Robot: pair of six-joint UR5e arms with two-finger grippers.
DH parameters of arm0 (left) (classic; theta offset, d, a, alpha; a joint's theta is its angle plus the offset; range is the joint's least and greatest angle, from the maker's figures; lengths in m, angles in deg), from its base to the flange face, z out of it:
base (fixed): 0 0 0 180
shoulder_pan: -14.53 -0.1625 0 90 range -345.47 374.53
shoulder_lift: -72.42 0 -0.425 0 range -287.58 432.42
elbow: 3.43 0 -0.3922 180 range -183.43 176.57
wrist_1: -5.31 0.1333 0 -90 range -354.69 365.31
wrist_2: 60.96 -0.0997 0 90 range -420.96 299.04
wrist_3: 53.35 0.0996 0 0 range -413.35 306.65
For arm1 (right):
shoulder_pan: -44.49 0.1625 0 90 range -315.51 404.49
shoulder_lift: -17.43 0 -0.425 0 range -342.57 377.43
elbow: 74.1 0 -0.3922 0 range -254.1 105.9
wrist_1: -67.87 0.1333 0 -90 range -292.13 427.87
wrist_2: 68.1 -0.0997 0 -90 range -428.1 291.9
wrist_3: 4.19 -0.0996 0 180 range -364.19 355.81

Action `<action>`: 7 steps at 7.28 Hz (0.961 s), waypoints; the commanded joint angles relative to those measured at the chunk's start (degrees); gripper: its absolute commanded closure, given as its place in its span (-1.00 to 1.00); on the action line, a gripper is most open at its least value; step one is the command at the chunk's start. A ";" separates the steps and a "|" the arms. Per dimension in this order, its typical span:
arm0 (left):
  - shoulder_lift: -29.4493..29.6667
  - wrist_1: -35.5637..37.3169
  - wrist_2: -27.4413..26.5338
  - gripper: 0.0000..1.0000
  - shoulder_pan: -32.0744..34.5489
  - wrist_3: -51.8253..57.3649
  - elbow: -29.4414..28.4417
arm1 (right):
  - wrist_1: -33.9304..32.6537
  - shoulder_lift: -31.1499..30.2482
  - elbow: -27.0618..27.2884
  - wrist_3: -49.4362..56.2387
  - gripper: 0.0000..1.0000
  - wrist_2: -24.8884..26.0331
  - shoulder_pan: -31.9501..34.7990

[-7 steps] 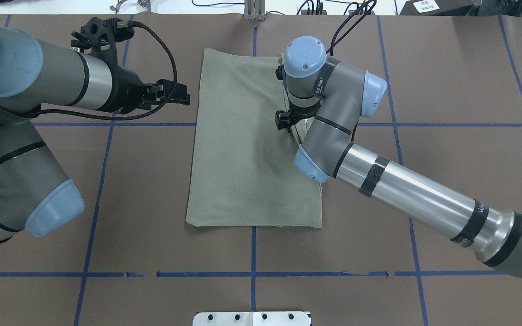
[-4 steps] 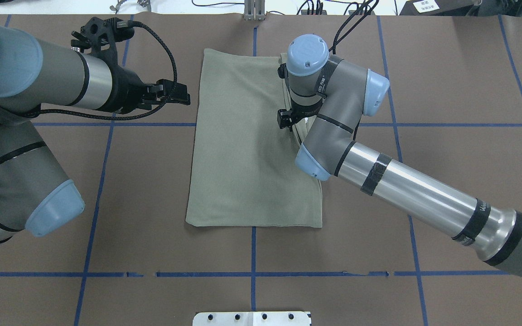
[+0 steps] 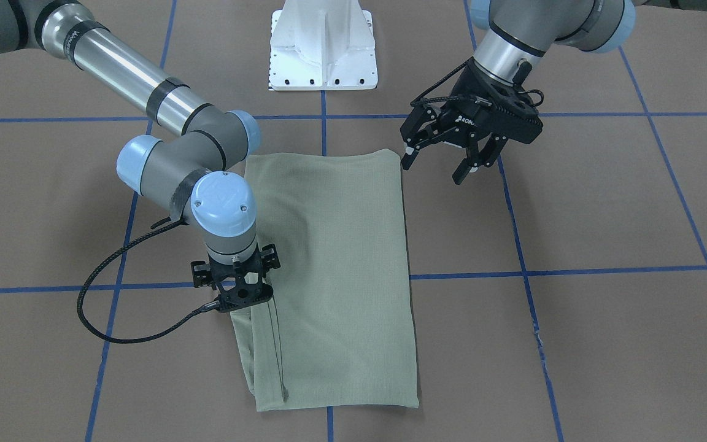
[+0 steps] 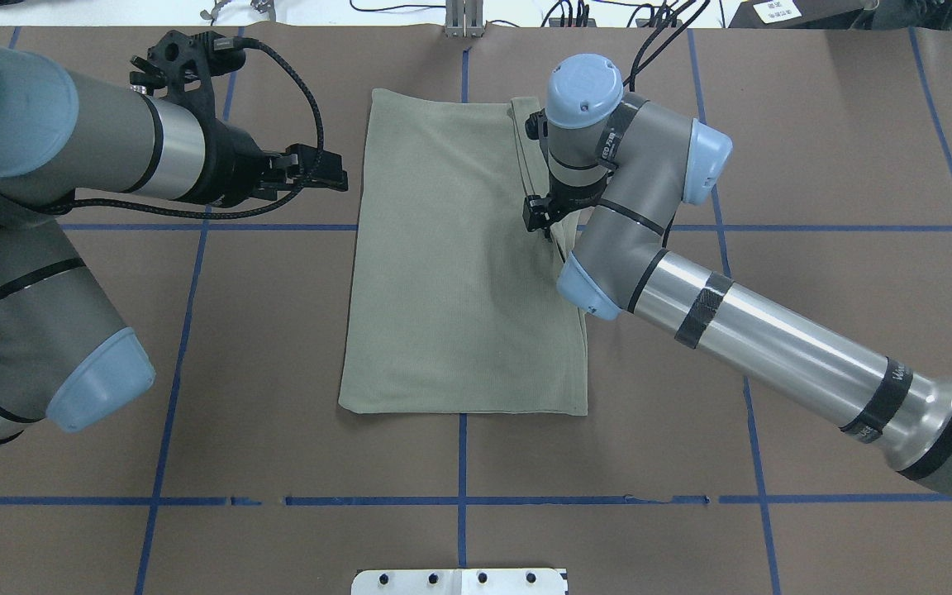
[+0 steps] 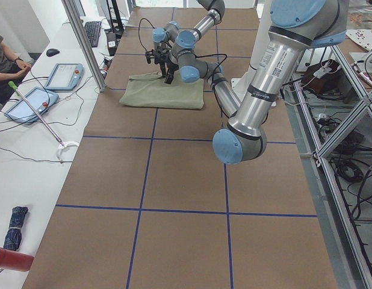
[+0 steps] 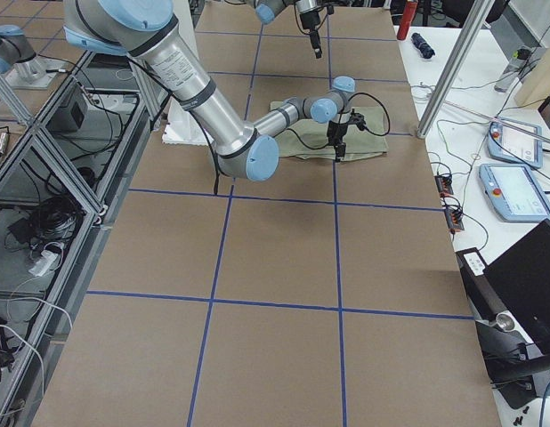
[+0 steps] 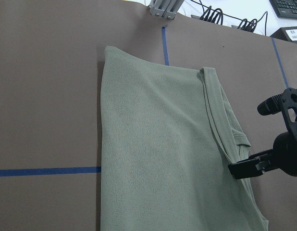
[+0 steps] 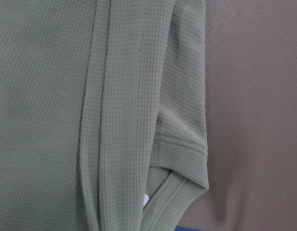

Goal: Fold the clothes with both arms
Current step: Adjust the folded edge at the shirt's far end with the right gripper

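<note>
The olive-green knit shirt (image 4: 451,273) lies folded into a tall rectangle at the table's middle; it also shows in the front view (image 3: 335,264). A folded-in sleeve with its cuff (image 8: 187,154) lies along its right edge. My right gripper (image 3: 238,293) points straight down over that edge, close to the cloth. It is open. My left gripper (image 3: 445,162) is open and empty, hovering beside the shirt's left edge, apart from it.
The white pedestal base (image 3: 323,46) stands at the robot's side of the table. Blue tape lines (image 4: 459,500) cross the brown table cover. A side table with tablets (image 5: 35,99) and a seated person (image 5: 5,57) lies beyond the far edge.
My right wrist has moved a little to the right. The left arm and the shirt have not moved.
</note>
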 commanded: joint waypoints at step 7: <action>0.12 0.09 0.09 -1.00 0.00 -0.09 0.00 | -0.15 -0.53 0.12 4.98 -1.00 -0.81 4.81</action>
